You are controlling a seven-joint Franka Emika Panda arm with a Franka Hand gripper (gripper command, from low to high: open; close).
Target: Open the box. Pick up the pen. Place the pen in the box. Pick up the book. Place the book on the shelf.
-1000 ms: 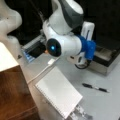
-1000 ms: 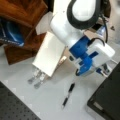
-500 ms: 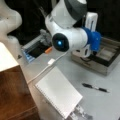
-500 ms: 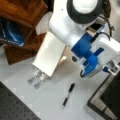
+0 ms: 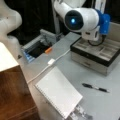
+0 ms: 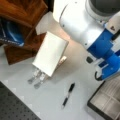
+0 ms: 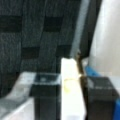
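On the grey table (image 5: 62, 65), operator, here is what you have.

Box: the box (image 5: 100, 53) stands open at 2 o'clock in a front view, its grey compartments showing; in a front view only its corner (image 6: 107, 100) shows, at 5 o'clock.

Gripper: you see the arm's blue-and-white wrist over the box in both front views, but the fingers are hidden there. In the wrist view the gripper (image 7: 71, 100) has two dark fingers (image 7: 46, 97) either side of a pale upright edge; whether they clamp it or just flank it, you cannot tell.

Pen: the pen (image 5: 96, 88) lies flat on the table, outside the box and in front of it, at 4 o'clock; also seen at 6 o'clock (image 6: 68, 95).

Book: the book (image 5: 58, 91) lies on a stand on the table at 7 o'clock, wire edge toward the shelf; its cover is plain.

Shelf: the shelf (image 5: 12, 92) is at 8 o'clock, just beside the book; also at 10 o'clock (image 6: 22, 15), where a blue item (image 6: 10, 33) sits inside it, hidden in the opposite view.

Cable: a white cable (image 5: 51, 62) crosses the table, in one front view only.

Writing: none that you can read.
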